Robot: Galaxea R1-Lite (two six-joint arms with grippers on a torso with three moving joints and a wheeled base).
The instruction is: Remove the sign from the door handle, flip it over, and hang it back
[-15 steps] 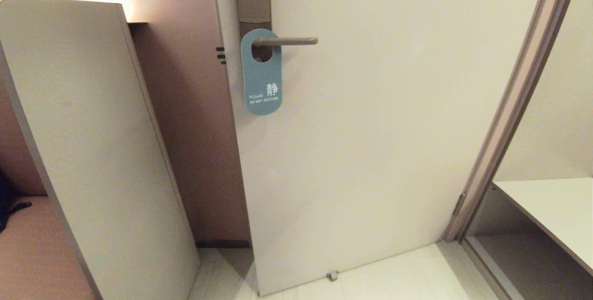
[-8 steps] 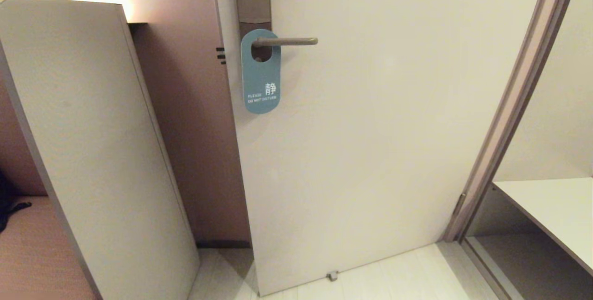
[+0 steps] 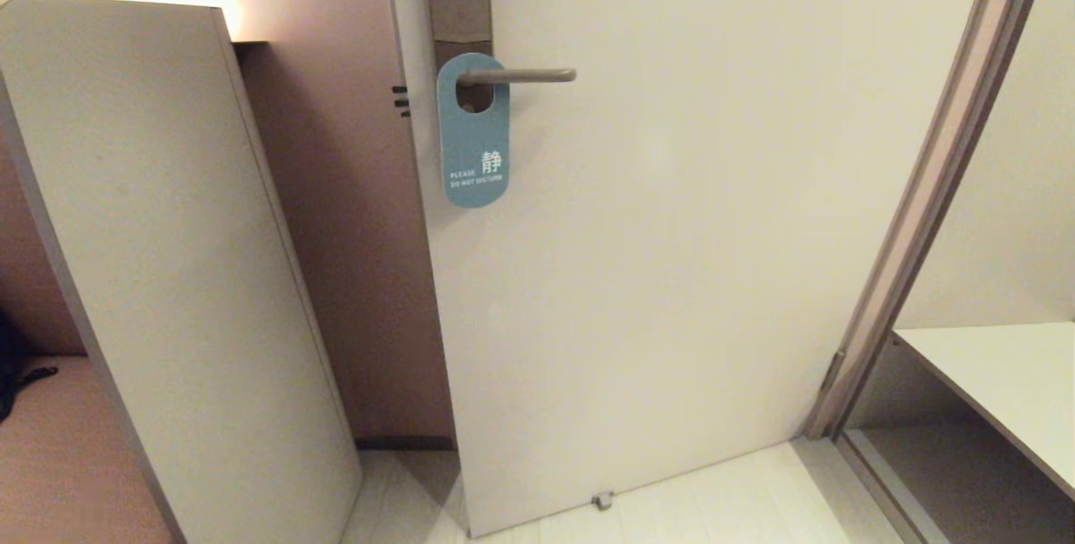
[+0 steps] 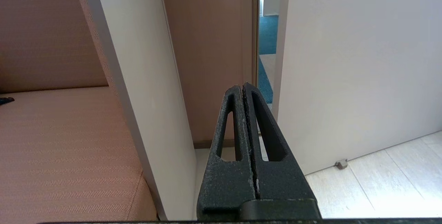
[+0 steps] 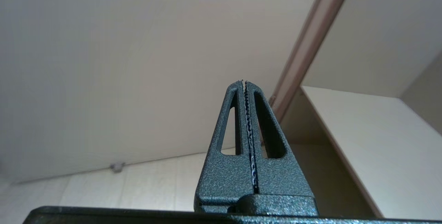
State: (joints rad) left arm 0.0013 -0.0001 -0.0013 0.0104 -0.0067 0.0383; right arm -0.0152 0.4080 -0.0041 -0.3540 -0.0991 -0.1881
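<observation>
Already rehung: sign (image 3: 474,131) hangs on handle (image 3: 516,75) at 12 o'clock, barely swaying since a second ago; left gripper (image 4: 243,87) and right gripper (image 5: 243,83) pressed together, empty; removal and turning done.

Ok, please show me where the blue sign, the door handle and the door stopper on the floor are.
blue sign (image 3: 474,145): head view, flat middle of the card.
door handle (image 3: 529,75): head view, middle of the lever bar.
door stopper (image 3: 601,500): head view, its small metal body.

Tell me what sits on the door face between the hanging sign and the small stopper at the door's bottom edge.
Nothing: in the head view, bare door runs from the sign to the stopper.
</observation>
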